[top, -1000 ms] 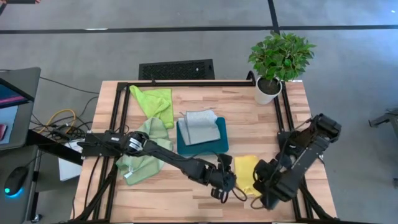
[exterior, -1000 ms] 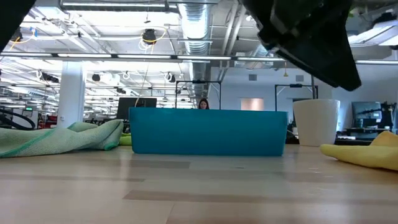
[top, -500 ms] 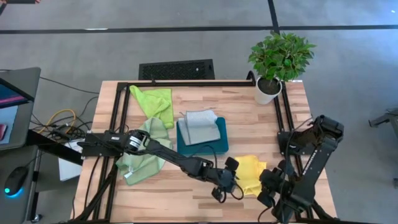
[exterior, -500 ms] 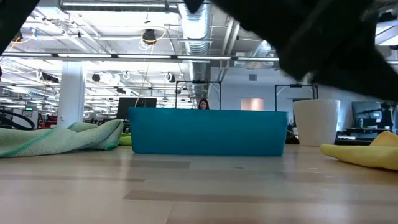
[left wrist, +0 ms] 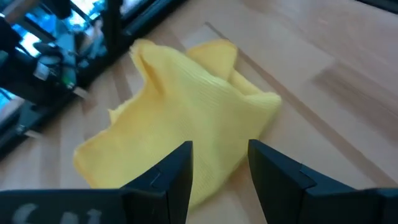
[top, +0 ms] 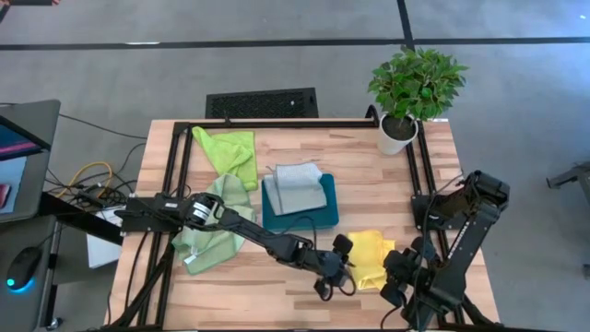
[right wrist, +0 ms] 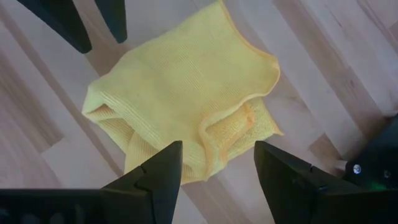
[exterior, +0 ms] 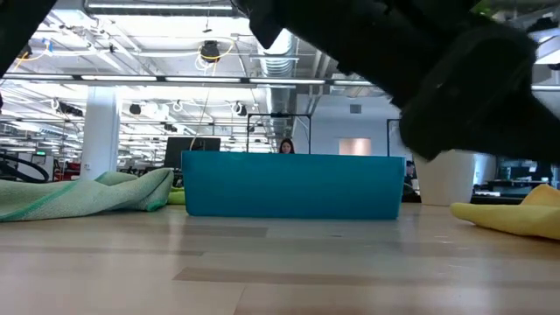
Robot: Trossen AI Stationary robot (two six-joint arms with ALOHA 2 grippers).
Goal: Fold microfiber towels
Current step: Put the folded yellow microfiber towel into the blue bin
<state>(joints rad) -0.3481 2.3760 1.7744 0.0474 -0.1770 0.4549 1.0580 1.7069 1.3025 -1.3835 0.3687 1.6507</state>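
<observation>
The yellow towel (top: 369,258) lies crumpled on the table near its front right, one corner folded under; it also shows in the left wrist view (left wrist: 180,118), the right wrist view (right wrist: 186,93) and the low view (exterior: 516,214). My left gripper (left wrist: 219,168) is open just left of it, over its edge. My right gripper (right wrist: 217,168) is open above its near right side. The grey towel (top: 300,187) lies folded on the teal tray (top: 318,219). The lime green towel (top: 230,152) and the sage green towel (top: 212,231) lie on the table's left part.
A potted plant (top: 410,92) stands at the far right corner. The tray stands at the table's middle. The black frame rails (top: 180,175) run along the left and right sides. Bare wood lies along the near edge, left of the grippers.
My right gripper has drawn back toward the table's near edge, uncovering more of the yellow towel. My left gripper has shifted a little toward the towel. The towel itself has stayed where it was.
</observation>
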